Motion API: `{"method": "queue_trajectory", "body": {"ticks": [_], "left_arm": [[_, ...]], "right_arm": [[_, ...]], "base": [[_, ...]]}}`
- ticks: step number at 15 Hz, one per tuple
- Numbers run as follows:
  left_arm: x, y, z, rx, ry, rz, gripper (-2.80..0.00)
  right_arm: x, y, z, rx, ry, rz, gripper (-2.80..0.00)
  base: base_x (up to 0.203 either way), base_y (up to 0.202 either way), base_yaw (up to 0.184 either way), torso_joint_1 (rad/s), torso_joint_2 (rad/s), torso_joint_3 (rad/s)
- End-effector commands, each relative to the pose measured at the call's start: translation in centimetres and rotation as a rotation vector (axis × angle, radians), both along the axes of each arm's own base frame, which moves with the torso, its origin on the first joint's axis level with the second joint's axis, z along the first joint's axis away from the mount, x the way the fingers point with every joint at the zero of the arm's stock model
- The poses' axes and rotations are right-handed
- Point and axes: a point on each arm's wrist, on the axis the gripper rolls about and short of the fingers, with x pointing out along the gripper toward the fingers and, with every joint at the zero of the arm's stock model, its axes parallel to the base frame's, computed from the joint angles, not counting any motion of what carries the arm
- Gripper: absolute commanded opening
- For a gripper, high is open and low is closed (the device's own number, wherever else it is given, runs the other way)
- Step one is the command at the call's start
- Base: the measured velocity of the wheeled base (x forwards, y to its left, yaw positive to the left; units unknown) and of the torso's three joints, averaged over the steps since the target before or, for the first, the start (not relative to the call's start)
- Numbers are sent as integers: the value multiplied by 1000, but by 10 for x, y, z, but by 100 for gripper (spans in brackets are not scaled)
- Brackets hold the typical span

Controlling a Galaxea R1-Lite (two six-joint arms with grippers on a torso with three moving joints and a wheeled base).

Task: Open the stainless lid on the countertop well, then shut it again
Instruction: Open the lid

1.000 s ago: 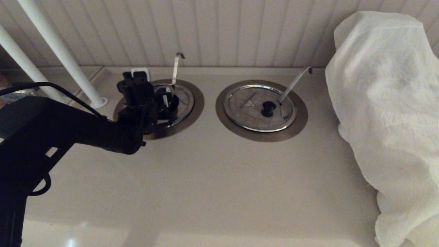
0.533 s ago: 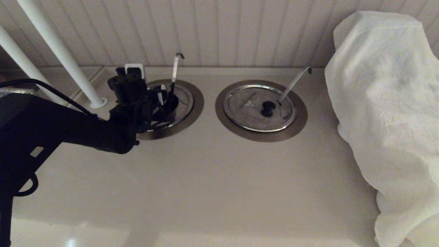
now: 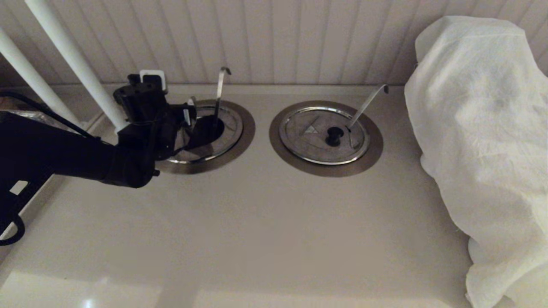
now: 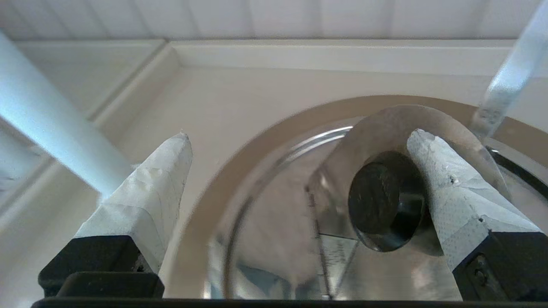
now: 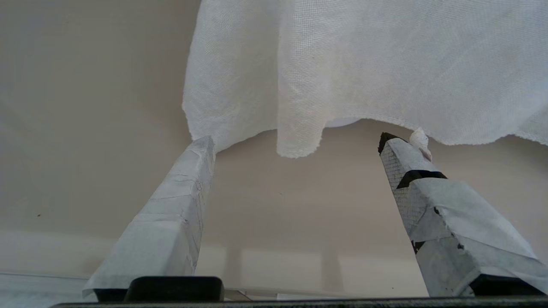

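The stainless lid (image 3: 230, 128) sits in the left countertop well, inside its bronze-grey ring (image 3: 247, 133), with the near-upright ladle handle (image 3: 219, 92) rising behind it. In the left wrist view the lid's front flap (image 4: 385, 132) is tilted up off the flat half (image 4: 274, 239), and its black knob (image 4: 376, 196) faces sideways. My left gripper (image 4: 299, 134) is open wide. One taped finger (image 4: 445, 188) rests against the far side of the knob; the other finger (image 4: 158, 179) hangs free over the ring (image 4: 222, 179). My right gripper (image 5: 295, 143) is open over bare counter.
The twin lid (image 3: 319, 134) with its far-leaning ladle handle (image 3: 368, 102) lies shut in the right ring. A large white cloth (image 3: 483, 141) covers something at the right. Two white poles (image 3: 72, 64) slant up at the back left. A wall runs behind the wells.
My left arm has drawn back to the left, pulling the knob with it. The lid's flap has tilted up further.
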Motion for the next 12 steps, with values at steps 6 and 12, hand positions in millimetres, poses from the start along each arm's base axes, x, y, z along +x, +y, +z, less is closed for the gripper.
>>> {"method": "queue_trajectory", "body": {"ticks": [6, 12], "left_arm": [[-20, 18, -5, 157, 92, 16, 0], [-28, 48, -7, 235, 145, 75, 0]], "right_arm": [[0, 0, 0, 0, 0, 0, 0], [0, 0, 0, 0, 0, 1, 0]], "base": [[0, 0, 0, 0, 0, 0], [0, 0, 0, 0, 0, 0]]}}
